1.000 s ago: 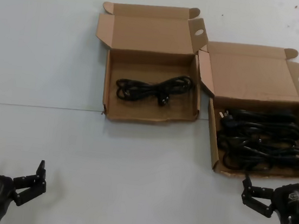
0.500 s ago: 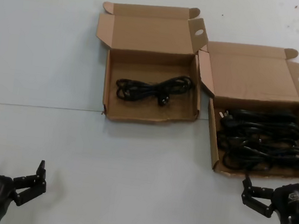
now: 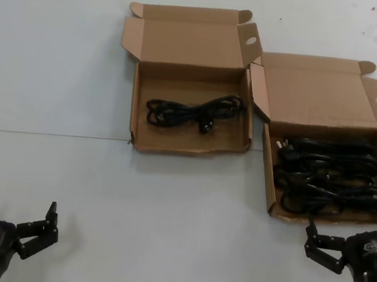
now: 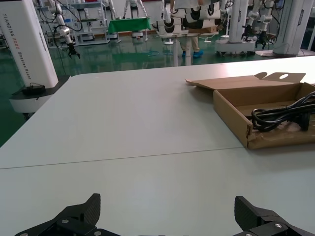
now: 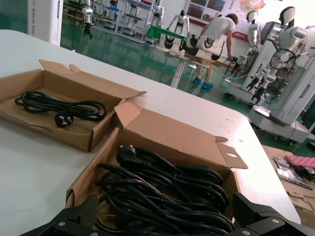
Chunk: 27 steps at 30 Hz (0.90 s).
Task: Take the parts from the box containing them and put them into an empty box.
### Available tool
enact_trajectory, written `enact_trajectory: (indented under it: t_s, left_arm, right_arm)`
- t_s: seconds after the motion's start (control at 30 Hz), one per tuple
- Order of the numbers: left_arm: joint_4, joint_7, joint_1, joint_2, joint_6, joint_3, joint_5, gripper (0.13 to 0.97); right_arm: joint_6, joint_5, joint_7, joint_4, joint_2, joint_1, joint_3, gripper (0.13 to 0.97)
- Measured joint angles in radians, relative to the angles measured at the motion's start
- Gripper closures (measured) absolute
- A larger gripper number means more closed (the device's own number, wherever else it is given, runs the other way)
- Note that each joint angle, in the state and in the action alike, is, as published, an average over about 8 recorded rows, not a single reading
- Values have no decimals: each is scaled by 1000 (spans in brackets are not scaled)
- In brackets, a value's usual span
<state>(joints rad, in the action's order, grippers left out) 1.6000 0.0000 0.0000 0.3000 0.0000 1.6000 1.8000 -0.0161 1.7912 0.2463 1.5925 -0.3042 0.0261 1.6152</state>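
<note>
Already one cord [image 3: 191, 111] lies in the squarer box [image 3: 188, 146] (several remain in the full box [image 3: 268, 171]), while left gripper [image 3: 8, 216] and right gripper [image 3: 348, 238] hover spread open.

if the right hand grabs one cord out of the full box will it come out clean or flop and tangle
Probably floppy: the cords lie in loose, overlapping loops, so ends would likely dangle. It may drag neighbours, since several bundles cross in the box. The open right hand should grip mid-bundle.

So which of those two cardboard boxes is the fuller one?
The box on the robot's right, just beyond the open right gripper: it is packed with black power cords. The other box holds one cord.
</note>
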Motion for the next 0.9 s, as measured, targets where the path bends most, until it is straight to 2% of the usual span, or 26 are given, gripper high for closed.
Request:
enact_trajectory:
  t_s: [0.9]
  left_arm:
    - [0, 0, 0, 0, 0, 0, 0, 132]
  right_arm:
    - [0, 0, 0, 0, 0, 0, 0, 129]
